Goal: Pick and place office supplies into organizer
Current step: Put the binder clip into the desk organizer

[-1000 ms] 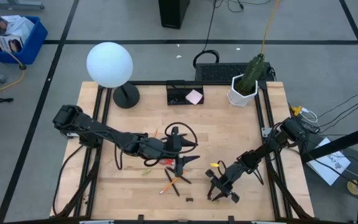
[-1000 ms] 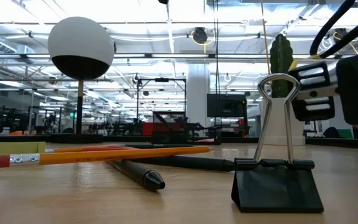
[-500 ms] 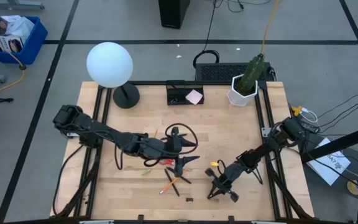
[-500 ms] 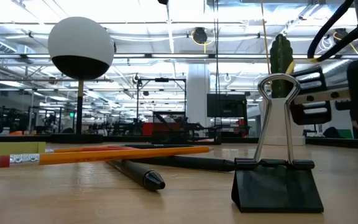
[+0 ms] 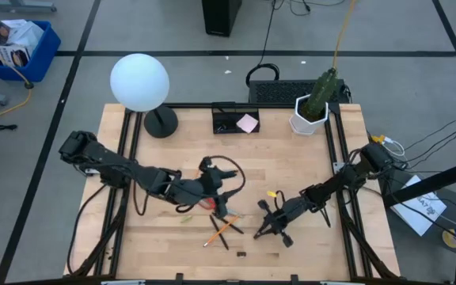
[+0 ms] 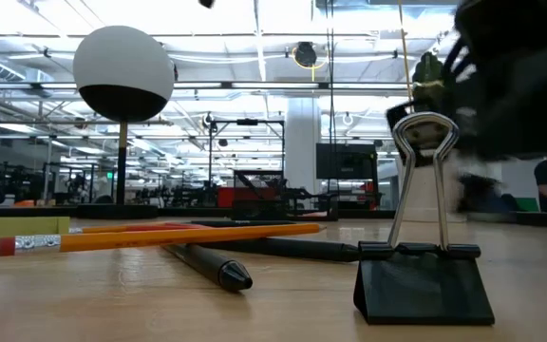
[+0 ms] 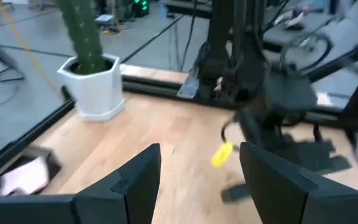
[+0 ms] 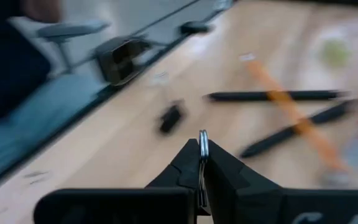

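Right gripper (image 8: 201, 180) is pinched shut on a small silver wire loop (image 8: 202, 142), just beside the crossed black pens (image 5: 226, 229); the black compartment organizer (image 5: 229, 119) lies well beyond them. Left gripper (image 7: 199, 163) gapes empty nearby.

In the low view a dark blur (image 6: 516, 76) at two o'clock hides the plant. The right wrist view smears the pens (image 8: 272, 96) and pencil (image 8: 291, 112). The organizer's (image 5: 236, 120) contents are too small to tell.
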You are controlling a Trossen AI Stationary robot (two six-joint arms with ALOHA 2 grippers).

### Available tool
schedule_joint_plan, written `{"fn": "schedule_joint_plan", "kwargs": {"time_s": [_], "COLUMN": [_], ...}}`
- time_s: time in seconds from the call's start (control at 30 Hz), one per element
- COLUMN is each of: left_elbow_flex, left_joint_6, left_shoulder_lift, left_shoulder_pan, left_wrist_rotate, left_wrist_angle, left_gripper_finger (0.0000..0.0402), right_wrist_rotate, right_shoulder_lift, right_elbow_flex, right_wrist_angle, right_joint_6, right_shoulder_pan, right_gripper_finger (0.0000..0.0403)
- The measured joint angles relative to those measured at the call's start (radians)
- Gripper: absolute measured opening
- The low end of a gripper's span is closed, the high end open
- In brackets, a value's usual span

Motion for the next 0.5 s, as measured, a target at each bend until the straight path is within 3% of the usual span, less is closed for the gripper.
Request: {"fn": "schedule_joint_plan", "kwargs": {"time_s": [0.17, 0.3, 0.5], "left_elbow_flex": [0.0, 0.0, 0.001], "left_joint_6": [-0.051, -0.148, -0.348], "left_shoulder_lift": [-0.001, 0.007, 0.012], "left_shoulder_pan": [-0.071, -0.12, -0.189], "left_wrist_rotate": [-0.116, -0.16, -0.322], "left_wrist_angle": [-0.108, -0.211, -0.386], "left_gripper_finger": [0.0227, 0.0227, 0.0227], "right_wrist_rotate": [0.079, 0.079, 0.057], "right_shoulder_lift": [-0.091, -0.144, -0.165], "right_elbow_flex": [0.0, 0.001, 0.025], "right_wrist_angle": [-0.096, -0.14, -0.159], "right_joint_6": [-0.051, -0.078, -0.095], "right_shoulder_pan": [-0.087, -0.185, -0.346], "right_gripper_finger": [0.0004, 0.0004, 0.0003]}}
